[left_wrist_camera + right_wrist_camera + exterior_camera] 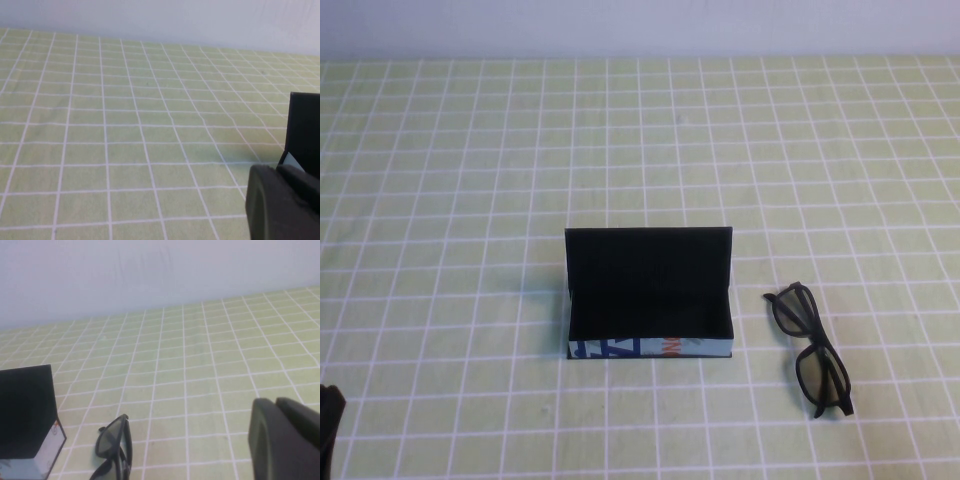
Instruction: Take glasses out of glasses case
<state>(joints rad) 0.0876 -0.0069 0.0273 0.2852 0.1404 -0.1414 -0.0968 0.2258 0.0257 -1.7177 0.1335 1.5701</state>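
The glasses case (650,345) stands open at the table's middle, with its black lid (648,262) upright and its light-blue printed front toward me. Its inside looks dark and empty. The black glasses (812,350) lie folded shut on the cloth just right of the case. They also show in the right wrist view (115,445), beside the case (27,415). My left gripper (281,172) is shut and empty, low at the near left (328,420), with the case's edge (304,130) beyond it. My right gripper (274,405) is shut and empty, near and to the right of the glasses, outside the high view.
A green cloth with a white grid (470,180) covers the whole table. A pale wall (640,25) runs along the far edge.
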